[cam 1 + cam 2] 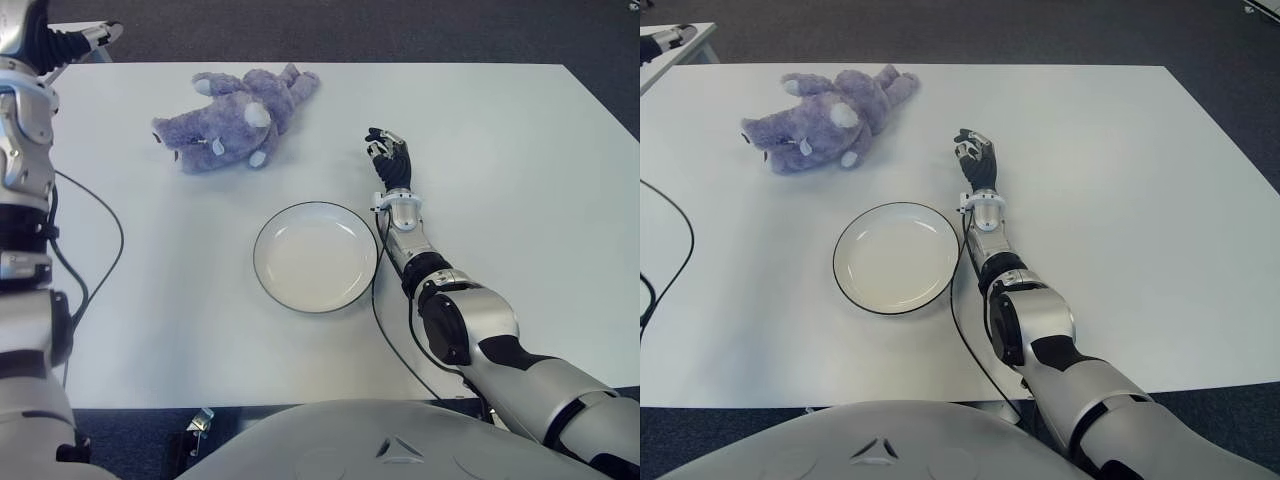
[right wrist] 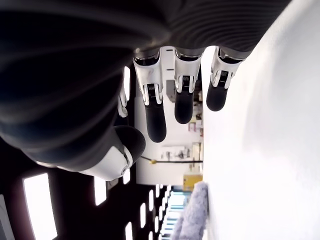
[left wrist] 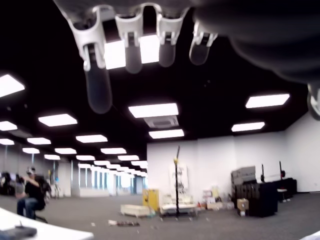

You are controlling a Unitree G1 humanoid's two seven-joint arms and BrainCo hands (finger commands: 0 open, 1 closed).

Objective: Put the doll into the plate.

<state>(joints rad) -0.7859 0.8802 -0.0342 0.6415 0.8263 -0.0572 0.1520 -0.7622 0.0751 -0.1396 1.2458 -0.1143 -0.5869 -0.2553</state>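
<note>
The doll [image 1: 235, 118], a purple plush animal, lies on its side at the far left of the white table [image 1: 520, 200]. A white plate [image 1: 315, 257] with a dark rim sits nearer me at mid-table, with nothing in it. My right hand [image 1: 386, 148] lies just beyond the plate's right rim, to the right of the doll and apart from it. Its fingers [image 2: 155, 117] are relaxed and open and hold nothing. The doll [image 2: 194, 215] shows farther off in the right wrist view. My left hand [image 1: 95, 38] is raised at the table's far left corner, its fingers [image 3: 97, 85] spread and holding nothing.
A black cable [image 1: 105, 250] loops over the table's left side. Another cable [image 1: 378, 315] runs along my right forearm past the plate. A second table [image 1: 670, 40] stands beyond the far left corner. A person [image 3: 30, 197] sits far off in the room.
</note>
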